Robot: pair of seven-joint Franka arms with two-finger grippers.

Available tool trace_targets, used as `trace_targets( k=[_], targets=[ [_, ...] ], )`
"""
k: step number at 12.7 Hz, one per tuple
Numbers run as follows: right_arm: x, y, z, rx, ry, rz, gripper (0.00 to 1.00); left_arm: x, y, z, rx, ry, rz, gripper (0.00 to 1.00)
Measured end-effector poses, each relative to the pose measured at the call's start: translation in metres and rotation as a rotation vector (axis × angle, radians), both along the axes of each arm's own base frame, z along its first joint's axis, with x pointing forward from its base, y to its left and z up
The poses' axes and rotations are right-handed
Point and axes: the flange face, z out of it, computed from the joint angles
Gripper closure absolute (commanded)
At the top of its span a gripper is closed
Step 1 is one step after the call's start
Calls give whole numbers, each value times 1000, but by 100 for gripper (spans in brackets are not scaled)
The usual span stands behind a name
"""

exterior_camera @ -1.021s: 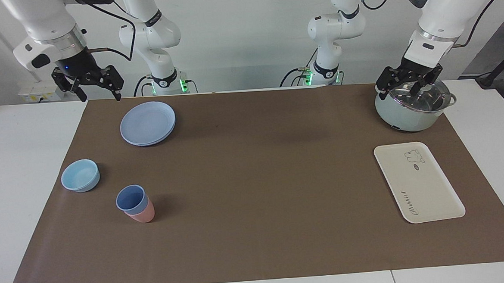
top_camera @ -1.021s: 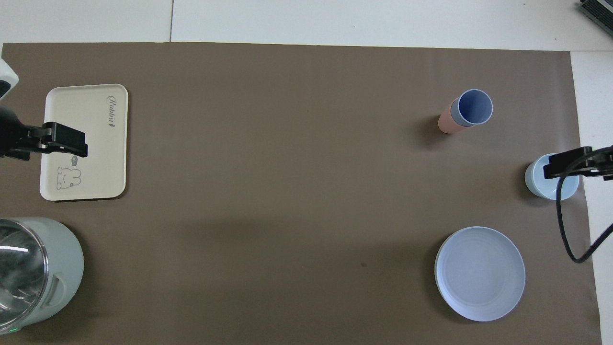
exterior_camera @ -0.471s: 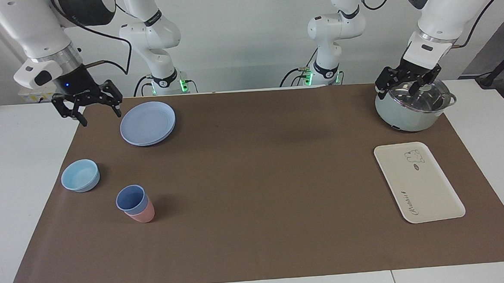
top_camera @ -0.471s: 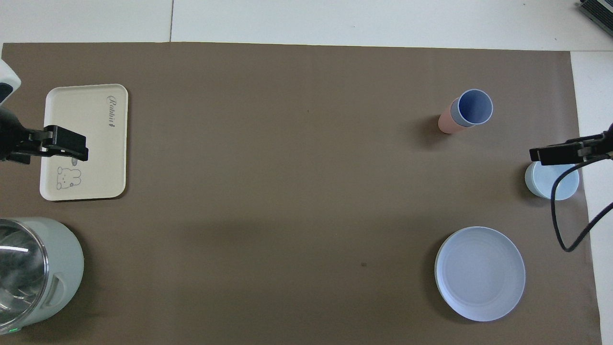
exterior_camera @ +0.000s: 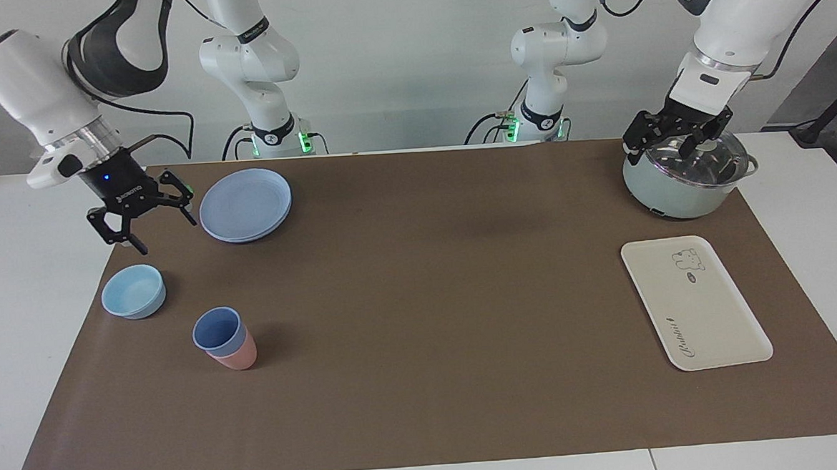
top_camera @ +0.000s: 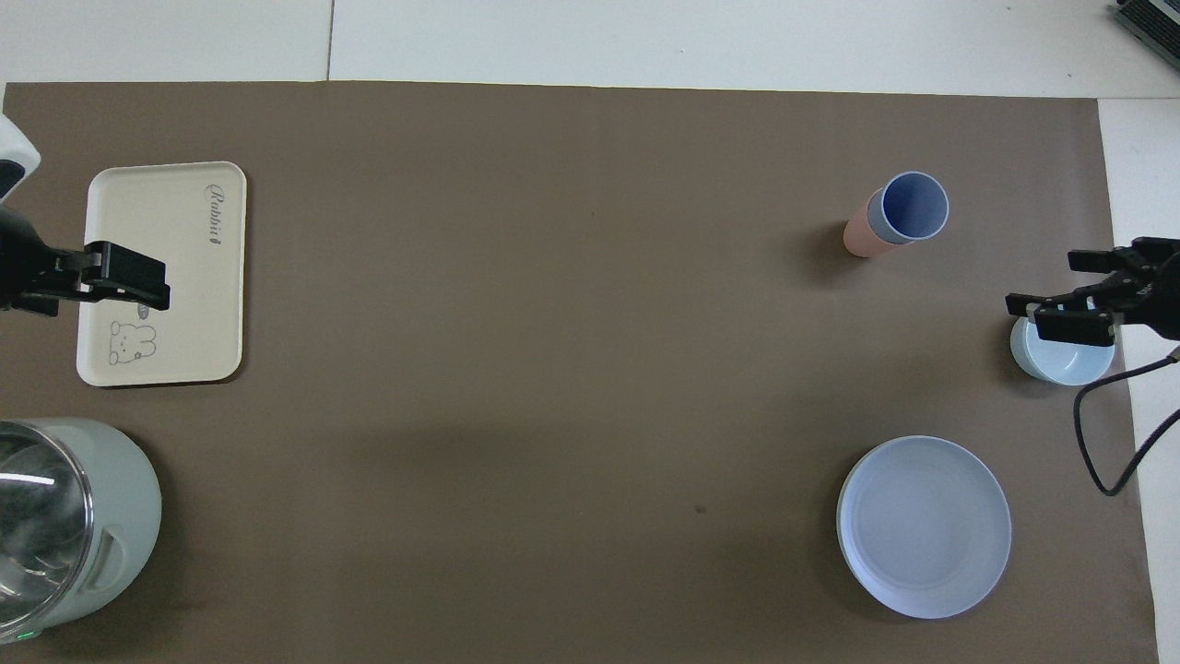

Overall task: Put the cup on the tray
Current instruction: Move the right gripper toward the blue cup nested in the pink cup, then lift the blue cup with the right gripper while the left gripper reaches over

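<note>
The right gripper (exterior_camera: 152,230) hung with fingers spread above the mat near the light blue bowl (exterior_camera: 246,204). Farther from the robots than that bowl, the cup (exterior_camera: 218,330) stood nested in a pink cup (exterior_camera: 239,357). Well away toward the left arm's end lay the tray (exterior_camera: 694,301), and the left gripper (exterior_camera: 663,150) waited, fingers apart, over it.

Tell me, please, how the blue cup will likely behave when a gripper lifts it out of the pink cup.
The blue cup looks like thin plastic, so probably light and stiff. It sits nested in the pink cup, so the pink one may rise with it if they stick. Its tapered, smooth wall might slip in the right gripper, which hangs open above the mat near the bowl.
</note>
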Motion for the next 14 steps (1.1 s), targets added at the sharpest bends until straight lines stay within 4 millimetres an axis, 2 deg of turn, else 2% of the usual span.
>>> trace_targets(
  k=[3, 6, 14],
  targets=[
    [11, -30, -58, 104, -111, 95, 0, 0, 0, 0, 0, 0, 0, 0],
    [25, -34, -111, 182, -219, 144, 0, 0, 0, 0, 0, 0, 0, 0],
    [35, -33, -194, 289, -405, 160, 0, 0, 0, 0, 0, 0, 0, 0]
  ],
)
